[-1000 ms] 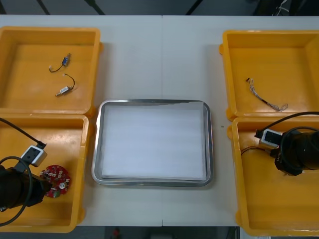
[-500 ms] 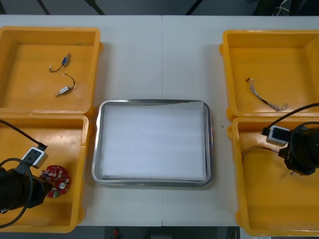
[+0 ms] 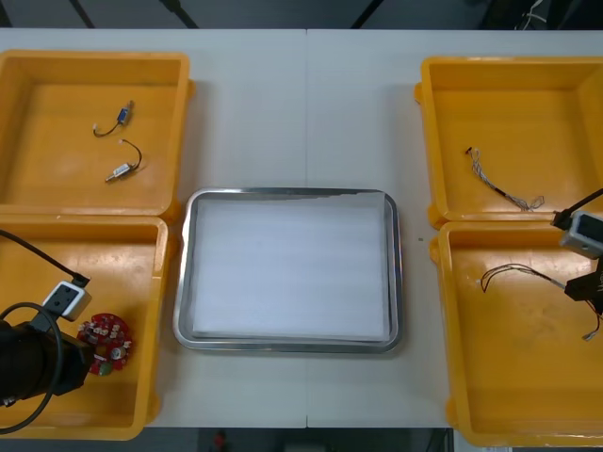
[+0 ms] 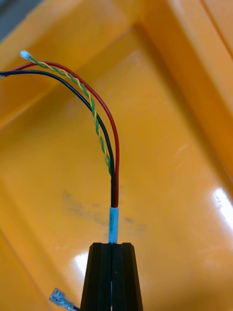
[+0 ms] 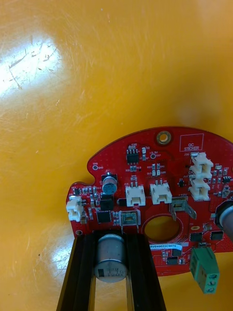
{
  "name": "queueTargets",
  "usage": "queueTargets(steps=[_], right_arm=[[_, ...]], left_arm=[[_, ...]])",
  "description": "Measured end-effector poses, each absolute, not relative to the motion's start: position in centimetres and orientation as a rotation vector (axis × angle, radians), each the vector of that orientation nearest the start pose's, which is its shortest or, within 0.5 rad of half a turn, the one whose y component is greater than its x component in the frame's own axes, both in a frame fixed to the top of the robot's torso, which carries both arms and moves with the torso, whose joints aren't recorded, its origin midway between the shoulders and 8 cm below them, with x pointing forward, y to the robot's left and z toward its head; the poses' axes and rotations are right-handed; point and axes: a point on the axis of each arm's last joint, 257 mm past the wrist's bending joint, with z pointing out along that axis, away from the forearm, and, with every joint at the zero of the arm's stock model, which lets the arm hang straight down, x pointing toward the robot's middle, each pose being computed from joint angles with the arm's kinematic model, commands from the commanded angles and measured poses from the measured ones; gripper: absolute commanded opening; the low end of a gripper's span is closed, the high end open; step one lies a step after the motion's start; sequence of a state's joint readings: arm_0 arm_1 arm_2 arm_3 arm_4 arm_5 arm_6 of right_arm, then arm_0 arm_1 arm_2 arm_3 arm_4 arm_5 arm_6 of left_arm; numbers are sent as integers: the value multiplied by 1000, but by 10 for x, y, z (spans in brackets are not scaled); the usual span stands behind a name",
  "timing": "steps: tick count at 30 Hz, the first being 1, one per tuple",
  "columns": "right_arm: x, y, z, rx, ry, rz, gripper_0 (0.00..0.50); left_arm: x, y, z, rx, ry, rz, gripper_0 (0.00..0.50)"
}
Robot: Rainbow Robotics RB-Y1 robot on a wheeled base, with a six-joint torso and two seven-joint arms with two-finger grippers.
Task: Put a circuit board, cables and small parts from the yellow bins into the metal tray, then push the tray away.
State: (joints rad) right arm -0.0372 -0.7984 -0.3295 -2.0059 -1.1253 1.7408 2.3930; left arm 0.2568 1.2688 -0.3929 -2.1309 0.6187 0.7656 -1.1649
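Above yellow bins [image 3: 443,320], right pincer [image 4: 112,244] pinches a cable [image 4: 113,170] pointing straight outward; left pincer [image 5: 110,234] clamps circuit board [image 5: 160,165].

Right gripper pinching a cable bundle over the bin floor

The right gripper [image 4: 112,247] had its black fingers pressed together on a pale sleeve [image 4: 113,224] partway along the cable bundle [image 4: 114,192]. From the sleeve a red wire, a black wire and a twisted yellow-and-green pair rose away from the fingertips and curved off together, the twisted pair ending in a small white tip [image 4: 24,54]. Just beside the fingers lay a small clear terminal [image 4: 58,295]. The glossy floor of a yellow bin [image 4: 179,160] lay behind.
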Motion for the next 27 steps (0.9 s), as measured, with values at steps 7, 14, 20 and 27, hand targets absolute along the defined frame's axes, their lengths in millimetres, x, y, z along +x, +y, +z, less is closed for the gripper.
queueTargets(steps=[7,14,20,27], right_arm=[[348,-345,-197,-1055,2453,222,0],[339,-339,-188,-859,2581,262,0],[358,-337,-156,-781,2572,155,0],[383,-317,-121,-504,2563,167,0]], left_arm=[[321,352,-335,525,2552,55,0],[334,366,-307,479,2533,67,0],[339,379,-277,387,2572,95,0],[341,383,-246,299,2610,76,0]])
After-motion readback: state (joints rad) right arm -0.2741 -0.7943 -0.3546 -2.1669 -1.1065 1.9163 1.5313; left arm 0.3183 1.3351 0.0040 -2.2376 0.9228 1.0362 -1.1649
